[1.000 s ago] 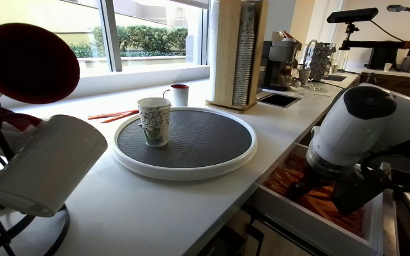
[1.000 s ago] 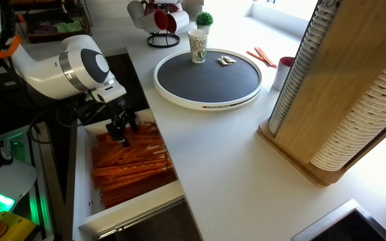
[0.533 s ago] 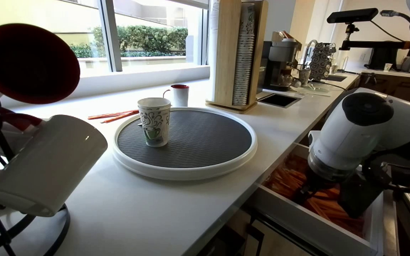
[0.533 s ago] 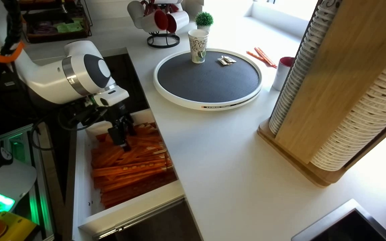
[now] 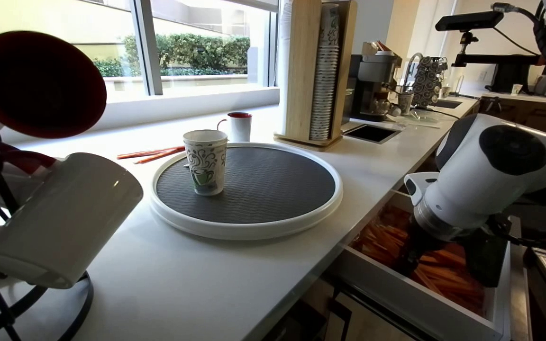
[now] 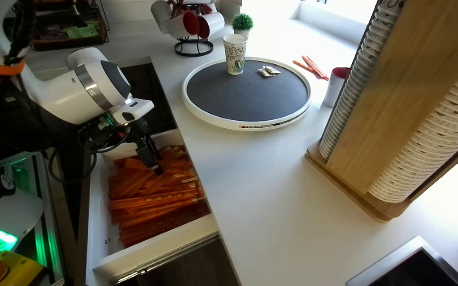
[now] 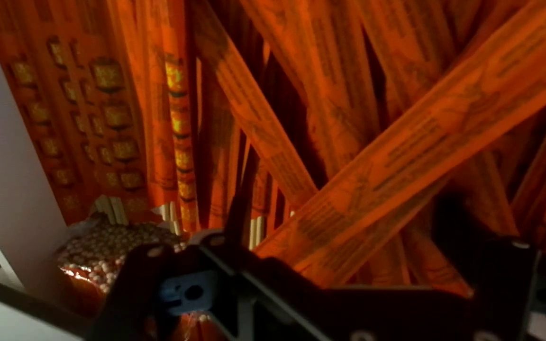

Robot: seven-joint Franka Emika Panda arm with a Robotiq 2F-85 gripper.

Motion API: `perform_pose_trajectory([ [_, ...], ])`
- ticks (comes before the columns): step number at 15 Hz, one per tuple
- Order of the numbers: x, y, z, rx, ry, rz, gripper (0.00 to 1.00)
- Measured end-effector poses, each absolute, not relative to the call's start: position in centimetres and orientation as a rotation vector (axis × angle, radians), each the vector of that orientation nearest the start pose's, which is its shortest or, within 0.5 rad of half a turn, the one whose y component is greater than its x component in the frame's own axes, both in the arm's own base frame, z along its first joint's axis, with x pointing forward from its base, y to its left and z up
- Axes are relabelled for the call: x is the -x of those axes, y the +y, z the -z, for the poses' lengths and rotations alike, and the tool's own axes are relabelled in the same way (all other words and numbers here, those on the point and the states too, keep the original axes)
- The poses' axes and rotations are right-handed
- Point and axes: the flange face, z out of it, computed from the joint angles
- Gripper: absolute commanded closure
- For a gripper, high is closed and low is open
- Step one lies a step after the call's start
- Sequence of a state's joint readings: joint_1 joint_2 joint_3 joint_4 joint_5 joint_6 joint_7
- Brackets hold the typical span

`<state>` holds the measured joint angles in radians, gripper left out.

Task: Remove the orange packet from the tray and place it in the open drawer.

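Note:
The open white drawer [image 5: 410, 293] [image 6: 161, 242] holds a heap of orange packets [image 6: 153, 198]. My gripper [image 5: 405, 265] [image 6: 157, 169] points down into the drawer, low over the heap. In the wrist view my gripper [image 7: 344, 208] is open, its dark fingers apart. An orange packet [image 7: 424, 132] lies diagonally across the heap between and beyond the fingers; I cannot tell whether it is the task's packet or whether the fingers touch it. The round tray [image 5: 273, 189] [image 6: 249, 99] has a dark grey surface and a white rim. No orange packet shows on it.
A paper cup [image 5: 205, 163] and small pale sachets [image 6: 268, 71] are on the tray. Reddish strips [image 6: 312, 67] and a mug [image 6: 334, 89] stand behind it. A mug rack [image 6: 193, 45] and wooden cup holder [image 6: 412, 87] flank it. The counter edge [image 6: 197, 171] borders the drawer.
My wrist has turned and tilted, and the gripper has shifted slightly toward the counter side, still inside the drawer. The tray and the things on the counter have not moved.

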<state>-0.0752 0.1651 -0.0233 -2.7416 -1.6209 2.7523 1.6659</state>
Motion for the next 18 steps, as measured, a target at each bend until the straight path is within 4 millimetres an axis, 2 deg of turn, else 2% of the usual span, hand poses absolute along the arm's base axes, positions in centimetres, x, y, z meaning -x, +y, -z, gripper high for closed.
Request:
perform_pose_trajectory([
  [5, -33.3, 1.1, -15.5, 3.481, 0.125, 0.502, 0.7],
  [9, -33.1, 1.4, -15.6, 3.45, 0.117, 0.502, 1.0],
  [12, -33.1, 1.4, -15.7, 3.423, 0.159, 0.501, 0.97],
  [14, -33.1, 1.3, -15.9, 3.419, 0.158, 0.509, 1.0],
  [18, -33.1, 1.5, -16.4, 3.425, 0.01, 0.558, 1.0],
])
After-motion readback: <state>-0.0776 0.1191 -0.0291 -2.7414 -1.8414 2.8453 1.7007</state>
